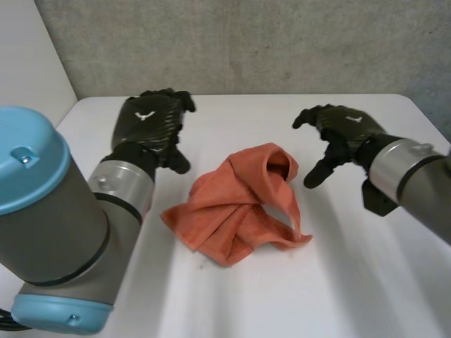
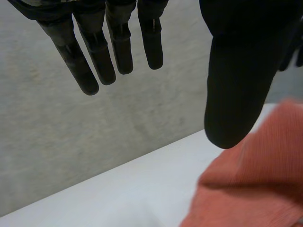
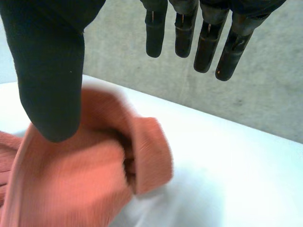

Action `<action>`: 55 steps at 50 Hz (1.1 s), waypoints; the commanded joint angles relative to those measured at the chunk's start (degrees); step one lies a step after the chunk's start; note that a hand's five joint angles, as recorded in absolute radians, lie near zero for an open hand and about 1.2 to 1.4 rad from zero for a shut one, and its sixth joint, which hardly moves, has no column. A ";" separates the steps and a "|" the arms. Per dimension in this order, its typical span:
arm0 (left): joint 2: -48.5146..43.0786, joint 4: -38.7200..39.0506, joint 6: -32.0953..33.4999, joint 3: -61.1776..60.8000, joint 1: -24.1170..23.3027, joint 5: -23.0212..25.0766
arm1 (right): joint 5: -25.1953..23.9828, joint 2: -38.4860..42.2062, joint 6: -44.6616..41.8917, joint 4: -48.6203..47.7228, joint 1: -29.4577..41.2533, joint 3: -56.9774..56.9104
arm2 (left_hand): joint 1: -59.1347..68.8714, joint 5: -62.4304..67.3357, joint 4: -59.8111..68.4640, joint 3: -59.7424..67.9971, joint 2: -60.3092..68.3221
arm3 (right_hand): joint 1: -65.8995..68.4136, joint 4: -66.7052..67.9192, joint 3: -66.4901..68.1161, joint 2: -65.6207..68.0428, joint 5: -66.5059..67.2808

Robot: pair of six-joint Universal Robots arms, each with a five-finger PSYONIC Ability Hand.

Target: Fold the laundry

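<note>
A crumpled orange cloth (image 1: 243,204) lies in a heap on the middle of the white table (image 1: 352,282). My left hand (image 1: 151,127) hovers to the cloth's left, open, holding nothing; in its wrist view its fingers (image 2: 94,61) hang straight and the cloth (image 2: 255,184) lies beyond its thumb. To the right of the heap my right hand (image 1: 338,134) is open and clear of the cloth. In the right wrist view its fingers (image 3: 203,38) are spread above the table, with the cloth's bunched far end (image 3: 94,165) under its thumb, apart from it.
A grey concrete wall (image 1: 246,42) stands behind the table's far edge. Bare white tabletop surrounds the cloth on all sides.
</note>
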 commanded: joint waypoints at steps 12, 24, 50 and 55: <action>-11.44 -4.87 -9.11 15.29 -9.38 0.17 | -4.38 -9.14 -5.13 -0.10 -8.49 4.36 | 4.47 4.22 4.31 4.41 4.36 | 2.13 0.73 0.77 0.14 0.71; -23.74 -4.17 -12.63 16.96 -12.19 0.08 | -4.12 -9.32 -9.87 -4.22 -12.00 9.71 | 4.63 4.39 4.48 4.58 4.52 | 0.78 -0.61 -0.58 -1.20 -0.64; -33.86 6.47 -2.61 18.81 -9.82 -2.20 | -5.35 -5.01 -14.09 -11.17 -13.50 16.66 | 53.90 53.65 53.74 53.84 53.79 | 1.29 -0.11 -0.07 -0.70 -0.14; -29.48 7.35 1.60 17.06 -6.74 -5.19 | -8.68 1.12 -12.96 -11.09 -13.24 13.42 | 53.90 53.65 53.74 53.84 53.79 | 0.95 -0.45 -0.41 -1.04 -0.47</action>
